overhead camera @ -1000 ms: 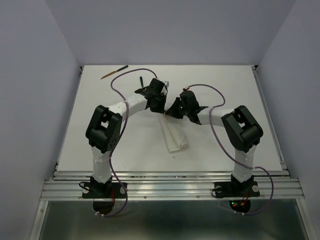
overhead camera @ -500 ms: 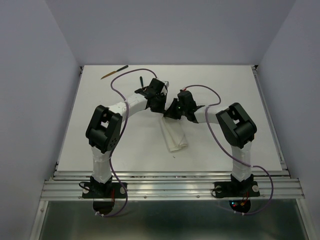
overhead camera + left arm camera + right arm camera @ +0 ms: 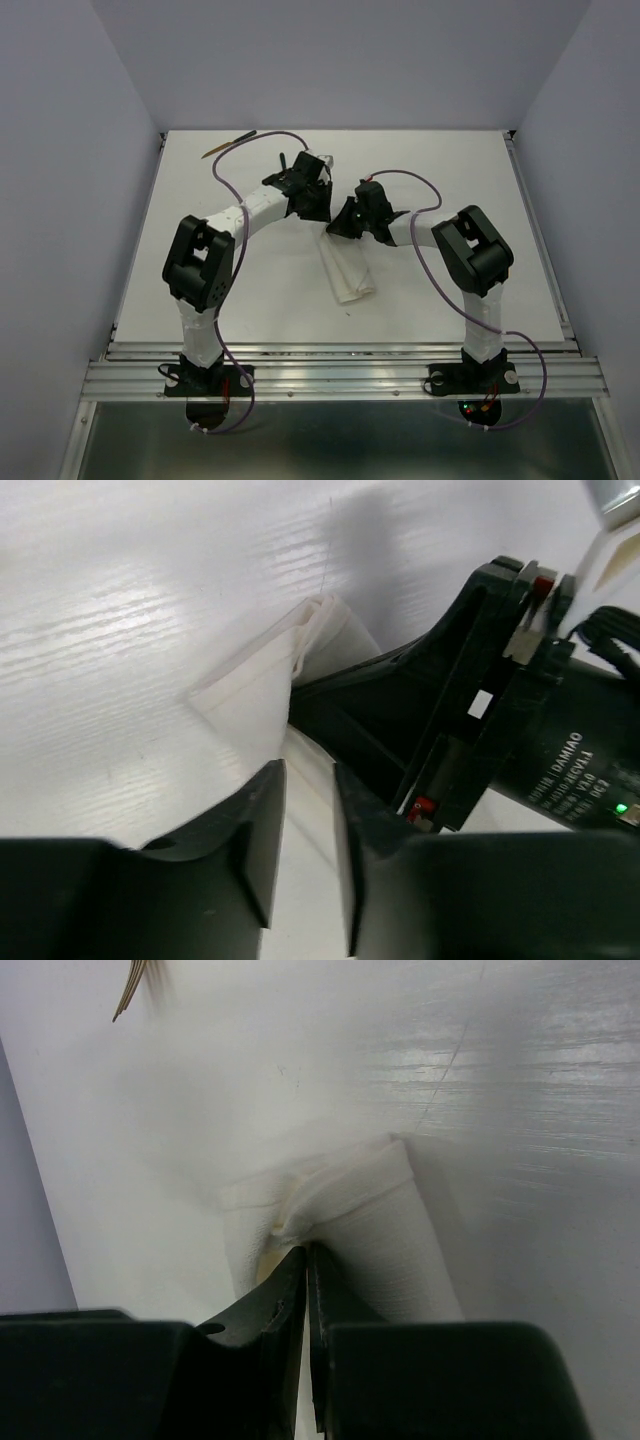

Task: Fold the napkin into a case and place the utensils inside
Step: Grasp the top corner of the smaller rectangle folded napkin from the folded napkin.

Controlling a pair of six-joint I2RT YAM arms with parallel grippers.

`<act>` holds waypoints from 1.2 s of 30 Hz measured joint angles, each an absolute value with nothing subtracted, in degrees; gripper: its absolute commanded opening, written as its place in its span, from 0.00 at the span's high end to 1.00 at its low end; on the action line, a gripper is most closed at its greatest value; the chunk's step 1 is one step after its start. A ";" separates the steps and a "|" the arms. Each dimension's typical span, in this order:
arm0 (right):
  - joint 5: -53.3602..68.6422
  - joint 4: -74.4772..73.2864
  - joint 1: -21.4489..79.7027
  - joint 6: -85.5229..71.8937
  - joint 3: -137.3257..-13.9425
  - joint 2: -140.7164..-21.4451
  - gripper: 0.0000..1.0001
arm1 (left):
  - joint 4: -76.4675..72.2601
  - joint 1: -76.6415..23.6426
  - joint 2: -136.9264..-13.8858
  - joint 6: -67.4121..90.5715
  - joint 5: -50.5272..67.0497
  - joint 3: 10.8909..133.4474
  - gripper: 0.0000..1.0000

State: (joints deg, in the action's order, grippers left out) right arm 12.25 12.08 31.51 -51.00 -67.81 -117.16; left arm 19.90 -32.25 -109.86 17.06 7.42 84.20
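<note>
Black right claw (image 3: 306,1256), angled low, pinches napkin (image 3: 385,1245).

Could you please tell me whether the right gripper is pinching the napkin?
Yes, the right gripper has its fingers closed together on a raised fold of the napkin.

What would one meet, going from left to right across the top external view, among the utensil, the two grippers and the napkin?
The wooden utensil → left gripper → right gripper. The folded napkin overlaps the grippers from left to right, so it is left out.
</note>
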 measured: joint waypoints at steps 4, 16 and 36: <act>12.25 12.08 31.51 -51.00 -67.81 -117.16 0.90 | 18.48 -30.35 -106.39 18.24 7.38 82.98 1.00; 12.25 12.05 31.51 -51.00 -67.81 -117.16 0.90 | 17.21 -25.47 -111.53 23.05 7.38 81.56 1.00; 12.25 12.05 31.51 -51.00 -67.81 -117.16 0.90 | 15.92 -29.26 -114.52 24.05 8.86 81.43 1.00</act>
State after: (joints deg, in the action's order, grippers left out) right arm 12.25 12.05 31.51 -51.00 -67.81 -117.16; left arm 15.92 -29.26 -114.52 24.05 8.86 81.43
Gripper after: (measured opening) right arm 0.100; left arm 0.025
